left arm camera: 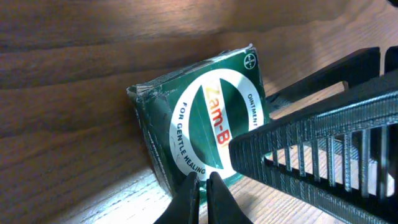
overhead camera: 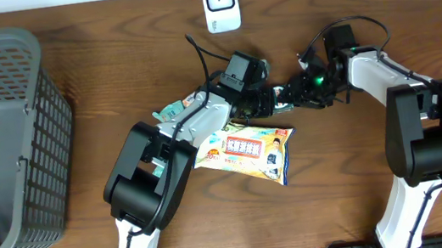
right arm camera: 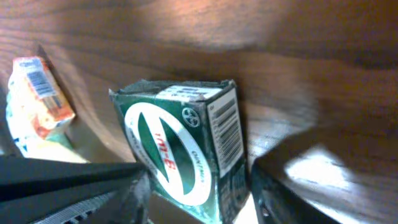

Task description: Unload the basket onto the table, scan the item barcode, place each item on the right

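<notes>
Meanwhile, L tool (left arm camera: pixel 202 196) pinched together beside green cardboard box (right arm camera: pixel 186 155) on wood counter (right arm camera: pixel 280 37); R tool (right arm camera: pixel 198 193) straddles it, grip unclear.

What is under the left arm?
A yellow packet, its upper-left part covered by the left arm; a teal wrapper pokes out the far side, mostly hidden.

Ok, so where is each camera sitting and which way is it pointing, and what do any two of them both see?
Overhead: above the table, looking straight down; the left arm and right arm show, meeting mid-table.
Left wrist: on the left hand, looking along its fingertips at the green box.
Right wrist: on the right hand, facing the box's barcode side; its fingers flank it.
Shared: both wrist views see the green box; overhead and right wrist both see the packet.
</notes>
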You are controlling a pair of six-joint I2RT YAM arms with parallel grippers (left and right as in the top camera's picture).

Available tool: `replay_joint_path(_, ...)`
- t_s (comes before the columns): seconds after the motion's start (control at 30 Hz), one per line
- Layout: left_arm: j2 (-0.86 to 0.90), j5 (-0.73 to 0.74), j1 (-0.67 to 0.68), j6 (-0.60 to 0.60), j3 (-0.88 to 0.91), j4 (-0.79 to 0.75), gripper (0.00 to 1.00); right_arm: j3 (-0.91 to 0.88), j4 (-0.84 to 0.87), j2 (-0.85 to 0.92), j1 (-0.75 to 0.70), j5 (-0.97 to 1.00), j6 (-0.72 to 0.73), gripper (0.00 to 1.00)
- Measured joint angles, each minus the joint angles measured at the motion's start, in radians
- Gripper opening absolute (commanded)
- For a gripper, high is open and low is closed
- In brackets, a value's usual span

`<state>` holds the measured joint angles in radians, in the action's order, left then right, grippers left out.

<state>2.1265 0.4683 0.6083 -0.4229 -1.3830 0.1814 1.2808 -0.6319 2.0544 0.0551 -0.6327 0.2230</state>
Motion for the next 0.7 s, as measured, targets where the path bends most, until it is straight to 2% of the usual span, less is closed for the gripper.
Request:
replay_joint_path(0.13, 0.009, 0.002, 0.0, -0.024, -0.01, 0.008, 0.08, 0.0, -0.003, 0.0, -0.008, -0.022, -0.002, 0.57)
replay_joint_path(0.7, 0.023, 0.005, -0.031, -0.121, -0.035, 0.083, 0.08, -0.001, -0.006, 0.001, -0.039, -0.037, -0.004, 0.58)
